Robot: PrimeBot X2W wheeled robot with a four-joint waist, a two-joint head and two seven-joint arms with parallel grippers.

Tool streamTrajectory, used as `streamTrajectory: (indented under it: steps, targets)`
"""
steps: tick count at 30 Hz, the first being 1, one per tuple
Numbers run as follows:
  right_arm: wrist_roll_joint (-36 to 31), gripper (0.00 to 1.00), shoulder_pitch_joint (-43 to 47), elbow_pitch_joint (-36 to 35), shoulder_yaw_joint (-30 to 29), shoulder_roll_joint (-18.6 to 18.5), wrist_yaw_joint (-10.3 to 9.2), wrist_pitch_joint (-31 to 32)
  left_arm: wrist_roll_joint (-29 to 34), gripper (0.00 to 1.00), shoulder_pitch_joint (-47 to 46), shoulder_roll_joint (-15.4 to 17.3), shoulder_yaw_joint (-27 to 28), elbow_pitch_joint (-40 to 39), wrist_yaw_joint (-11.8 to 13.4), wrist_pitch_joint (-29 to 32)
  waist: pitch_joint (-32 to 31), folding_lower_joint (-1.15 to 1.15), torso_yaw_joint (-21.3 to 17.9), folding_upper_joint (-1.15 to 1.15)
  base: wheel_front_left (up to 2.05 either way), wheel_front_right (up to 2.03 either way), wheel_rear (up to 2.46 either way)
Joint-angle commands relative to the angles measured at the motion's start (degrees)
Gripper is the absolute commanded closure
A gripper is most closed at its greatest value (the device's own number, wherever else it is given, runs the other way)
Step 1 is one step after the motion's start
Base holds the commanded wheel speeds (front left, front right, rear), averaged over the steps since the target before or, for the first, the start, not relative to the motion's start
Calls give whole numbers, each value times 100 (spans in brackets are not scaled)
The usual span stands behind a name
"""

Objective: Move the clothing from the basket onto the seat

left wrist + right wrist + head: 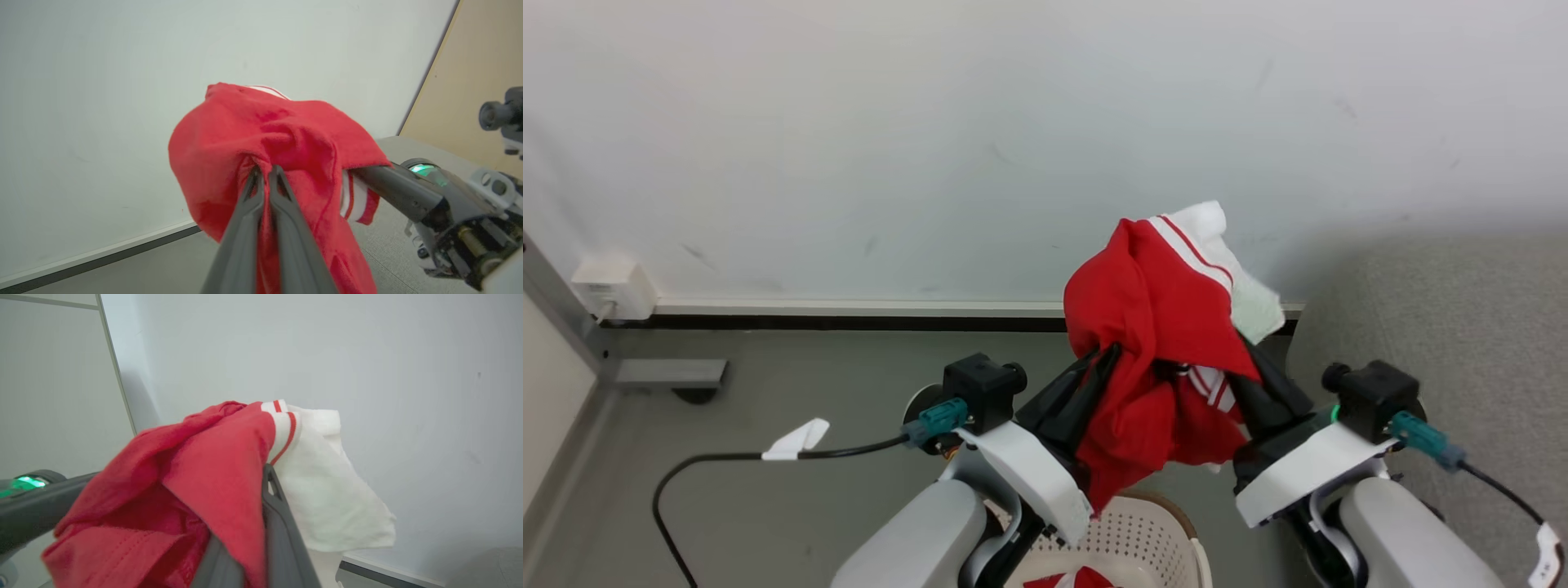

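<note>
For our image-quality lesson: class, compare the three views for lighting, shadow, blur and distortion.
Head view: even soft light, sharp, with a faint shadow on the wall right of the red garment. Left wrist view: wide-angle lens bows the beige panel edge. Right wrist view: softest, the garment's folds and the right end effector blurred, a green light glowing at left.

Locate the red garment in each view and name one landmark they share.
Head view: red garment right of centre, lifted above the basket.
Left wrist view: garment centre, pinched in the left claw.
Right wrist view: garment lower left to centre, over the right claw.
Shared landmark: the pale wall behind it.
</note>
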Motion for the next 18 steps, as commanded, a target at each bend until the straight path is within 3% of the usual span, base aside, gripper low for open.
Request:
streamTrajectory:
  steps: [1,18]
  targets:
    - [9,100,88,-162,-141,-104,16,-5,24,0,88,65,-1,-41,22,-72,14,0,-83,0,0,0,0]
    - [297,100,68,-1469,-1160,-795,16,-4,238,0,213,252,-165,-296,34,-144,243,0,-1104,0,0,0,0]
